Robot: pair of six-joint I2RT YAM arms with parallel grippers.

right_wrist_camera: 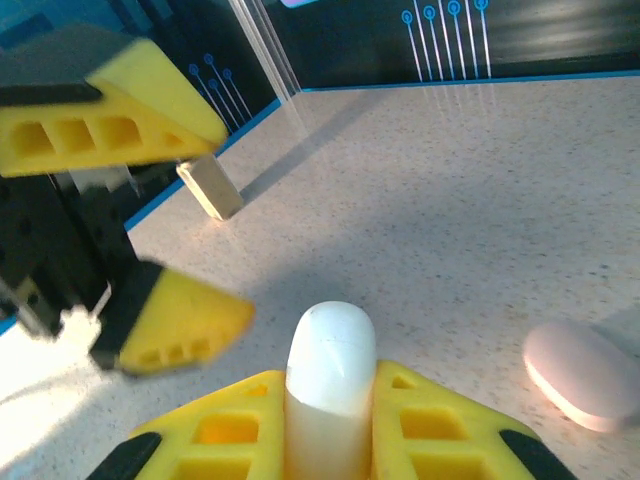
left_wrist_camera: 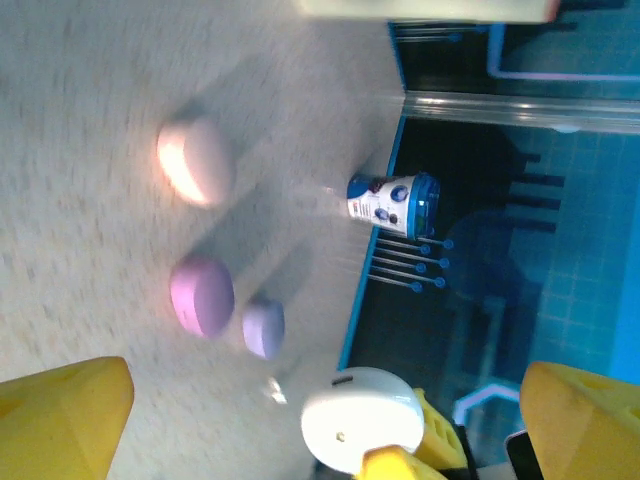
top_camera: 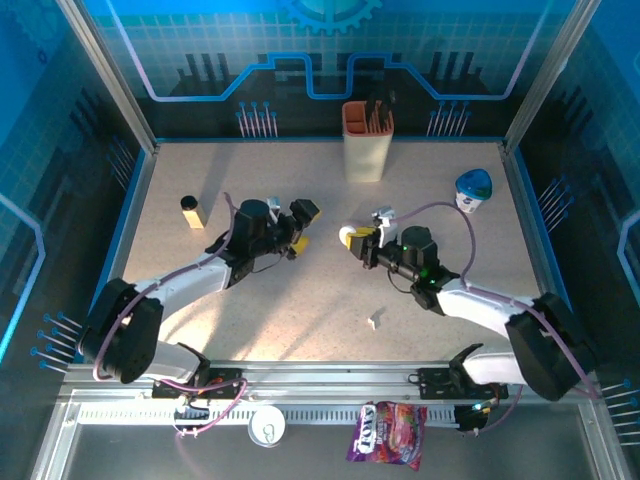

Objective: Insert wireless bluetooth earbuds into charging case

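Found, nearest of all, a candy packet (top_camera: pixel 387 432) and a round white disc (top_camera: pixel 267 427) lying on the slotted rail (top_camera: pixel 330 412) by the arm bases. Spotted a tiny white earbud (top_camera: pixel 375 320) further in, alone on the speckled table (top_camera: pixel 200 170), near the right forearm yet touching nothing and well apart from either gripper. Saw the right gripper (top_camera: pixel 358 240) at mid-table, narrowed onto a white case (top_camera: pixel 347 236). Confirmed as much through the right wrist camera, with the case (right_wrist_camera: pixel 330 365) standing upright between the two yellow pads (right_wrist_camera: pixel 215 440) and pinched on both flanks. Saw the left gripper (top_camera: pixel 303 227) just across from it, spread wide and holding nothing, with its yellow fingers (left_wrist_camera: pixel 60 420) parted to the two bottom corners of the left wrist view and the white case low between them. Noted three more pebble-shaped cases resting on the table past the white one: a pale pink case (left_wrist_camera: pixel 195 160), a magenta case (left_wrist_camera: pixel 202 295) and, just beside that, a smaller lilac case (left_wrist_camera: pixel 264 327). Made out a faint pale speck (left_wrist_camera: pixel 275 390) near the lilac case, too blurred to name. Found farther back a small black-capped bottle (top_camera: pixel 192 211) to the left, a blue-and-white tub (top_camera: pixel 474 190) to the right, and a beige holder (top_camera: pixel 366 140) upright near the back edge.
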